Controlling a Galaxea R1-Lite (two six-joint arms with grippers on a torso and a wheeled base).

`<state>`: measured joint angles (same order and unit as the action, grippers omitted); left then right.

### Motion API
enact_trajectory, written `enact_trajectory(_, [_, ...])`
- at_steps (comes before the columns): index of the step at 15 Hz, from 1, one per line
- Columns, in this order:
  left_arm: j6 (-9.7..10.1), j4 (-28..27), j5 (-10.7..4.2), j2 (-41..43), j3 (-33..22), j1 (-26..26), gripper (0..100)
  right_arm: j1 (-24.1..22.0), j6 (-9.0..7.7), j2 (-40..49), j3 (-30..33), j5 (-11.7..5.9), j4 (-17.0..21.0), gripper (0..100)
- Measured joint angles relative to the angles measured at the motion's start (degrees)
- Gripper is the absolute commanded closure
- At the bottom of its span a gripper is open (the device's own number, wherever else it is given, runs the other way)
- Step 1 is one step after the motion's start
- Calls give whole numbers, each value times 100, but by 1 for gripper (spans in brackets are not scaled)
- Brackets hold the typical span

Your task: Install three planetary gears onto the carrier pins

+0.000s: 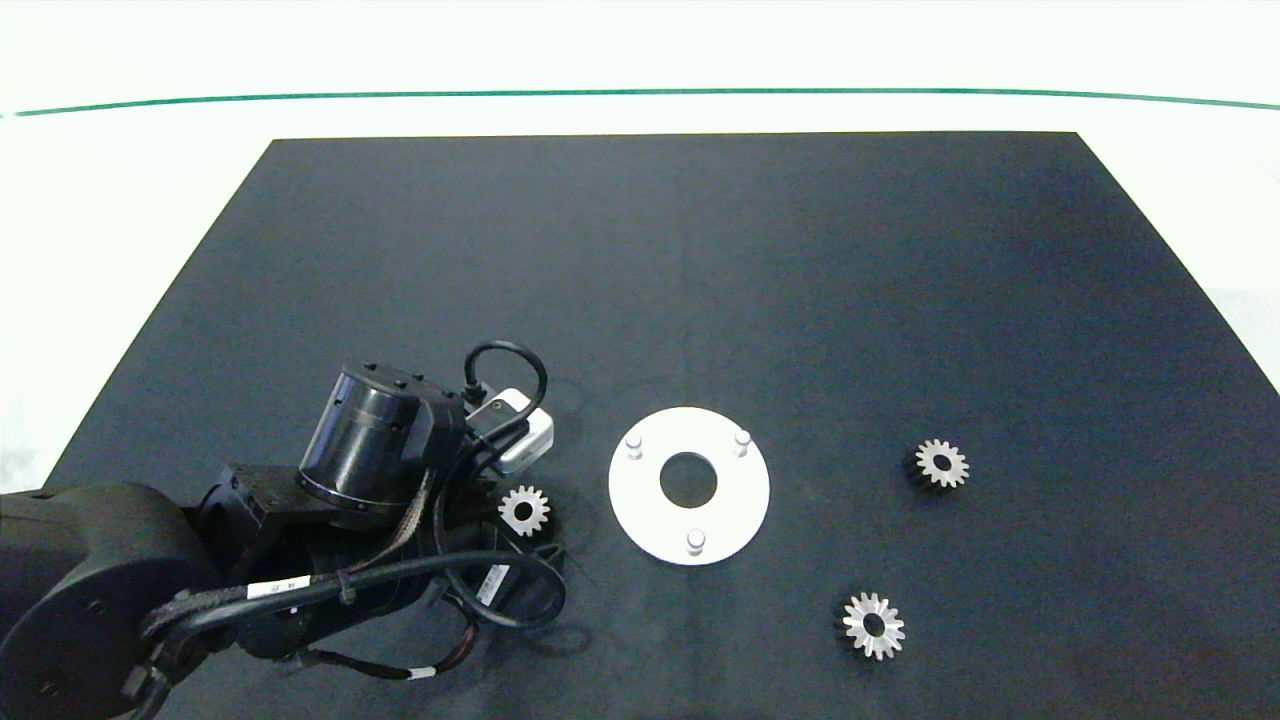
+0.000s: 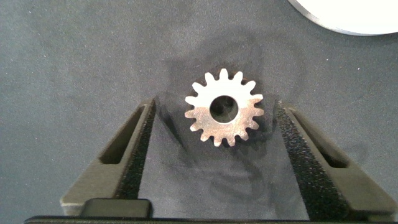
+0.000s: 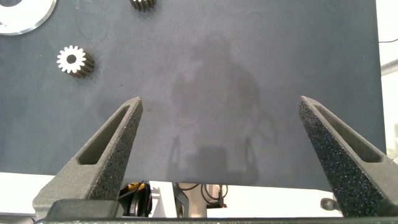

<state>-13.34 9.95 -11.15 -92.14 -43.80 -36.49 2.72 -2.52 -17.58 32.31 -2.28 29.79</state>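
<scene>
One planetary gear [image 2: 224, 107] lies flat on the black mat between the fingers of my left gripper [image 2: 216, 107], which is open with a gap on each side of the gear. In the head view this gear [image 1: 524, 510] sits just left of the white disc [image 1: 730, 500], partly under my left wrist. The disc's three carrier pins [image 1: 634, 446] [image 1: 742, 440] [image 1: 696, 541] are bare. Two more planetary gears [image 1: 941, 464] [image 1: 874, 626] lie right of the disc. My right gripper [image 3: 220, 99] hangs open over the mat's near right edge, out of the head view.
The black mat [image 1: 700, 280] covers most of the white table [image 1: 120, 250]. The right wrist view shows a gear [image 3: 73, 60] and the disc's rim [image 3: 25, 15] far off. My left arm [image 1: 150, 590] fills the near left corner.
</scene>
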Motion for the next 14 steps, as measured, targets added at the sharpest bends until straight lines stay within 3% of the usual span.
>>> enact_trajectory(14, [48, 9, 27, -15, -16, -15, 56, -2, 0, -2, 13, 0, -9, 0])
